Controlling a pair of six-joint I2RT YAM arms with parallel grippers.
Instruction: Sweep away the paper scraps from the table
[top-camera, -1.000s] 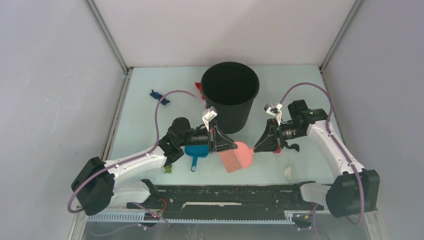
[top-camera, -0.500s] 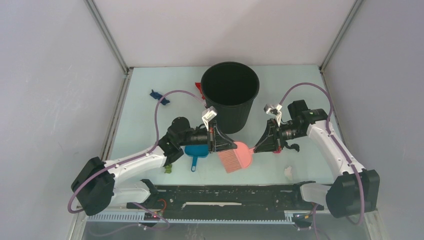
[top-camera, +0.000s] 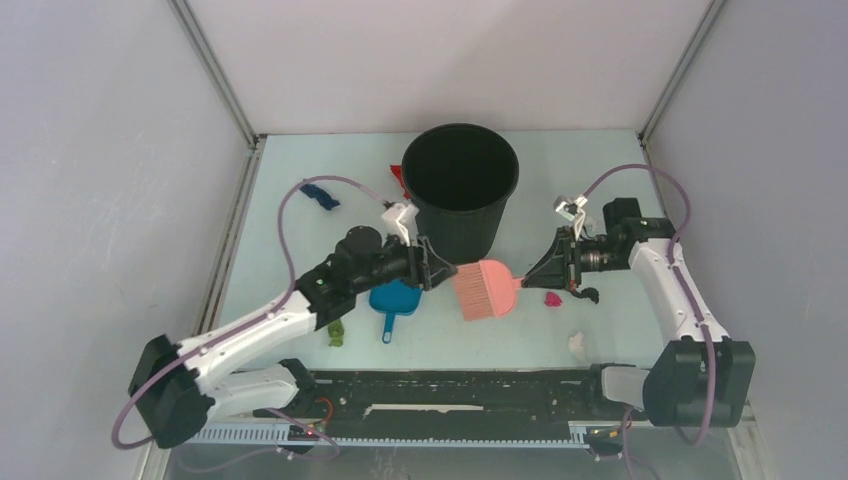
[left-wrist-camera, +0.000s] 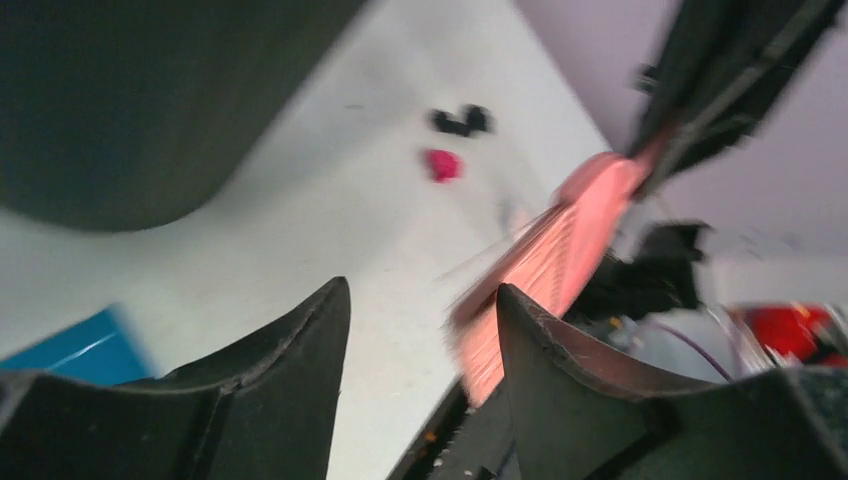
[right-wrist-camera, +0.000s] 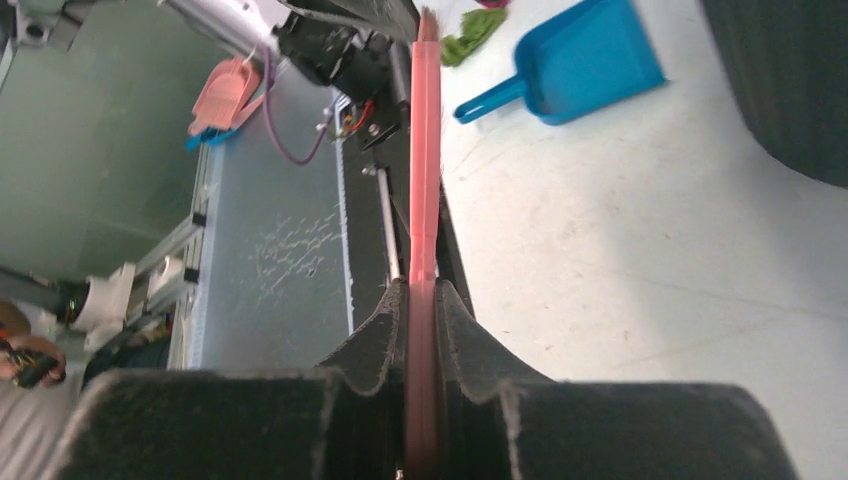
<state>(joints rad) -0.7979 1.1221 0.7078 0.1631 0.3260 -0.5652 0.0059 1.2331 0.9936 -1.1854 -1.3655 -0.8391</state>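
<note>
The table (top-camera: 560, 160) is recorded as carrying a black bucket (top-camera: 460, 180) at its far centre. A blue dustpan (top-camera: 395, 299) is found lying flat in front of the bucket, just beneath the left arm's wrist.

The right gripper (right-wrist-camera: 422, 290) is seen clamped on the handle of a pink brush (top-camera: 485, 290), whose head is held out to the robot's left, between the two grippers and in front of the bucket. The bristles are held clear of the surface. The left gripper (left-wrist-camera: 420, 300) is seen with its jaws apart and nothing between them, pointed at the brush head and close beside it.

The paper scraps are located as follows. A magenta scrap (top-camera: 551, 298) and a black scrap (top-camera: 585, 294) are noted below the right gripper. A white scrap (top-camera: 577, 343) is noted nearer the front edge on the right. A green scrap (top-camera: 337, 333) is noted beside the left forearm. A dark blue scrap (top-camera: 315, 192) is noted at the far left. A red scrap (top-camera: 400, 178) is noted against the bucket's left side.
</note>
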